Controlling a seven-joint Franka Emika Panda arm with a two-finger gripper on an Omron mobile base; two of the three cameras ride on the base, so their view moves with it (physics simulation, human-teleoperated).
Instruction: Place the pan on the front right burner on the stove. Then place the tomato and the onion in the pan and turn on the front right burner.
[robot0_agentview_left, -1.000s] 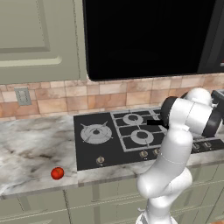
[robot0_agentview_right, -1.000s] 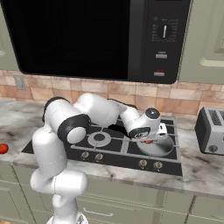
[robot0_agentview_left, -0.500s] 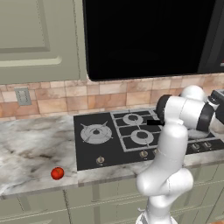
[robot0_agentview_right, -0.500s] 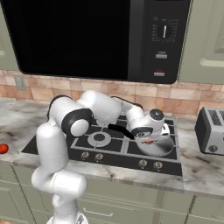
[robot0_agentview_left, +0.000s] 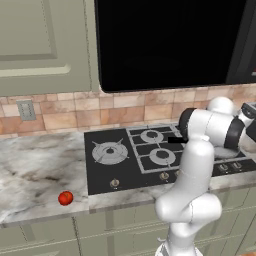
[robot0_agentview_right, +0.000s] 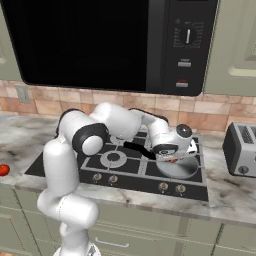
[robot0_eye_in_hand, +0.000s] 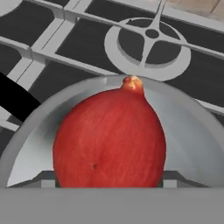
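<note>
Pan (robot0_agentview_right: 176, 168) on stove (robot0_agentview_right: 90, 165) front right, onion (robot0_eye_in_hand: 109, 141) over pan, tomato (robot0_agentview_left: 65, 198) on counter (robot0_agentview_left: 35, 175) left of stove

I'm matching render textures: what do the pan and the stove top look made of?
The pan looks like brushed, shiny silver-grey metal, with soft reflections on its wall. The stove top looks like glossy black glass, flat and dark under grey metal-looking grates; being rendered, neither is certain.

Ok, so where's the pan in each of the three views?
Left base view: the pan sits at the right of the stove, mostly behind the arm, with its black handle poking out to the left.
Right base view: the pan is right of centre, under the hand.
Hand view: the pan fills the lower half, its silver wall curving round the onion.
Shared landmark: the stove's grey grates.
</note>
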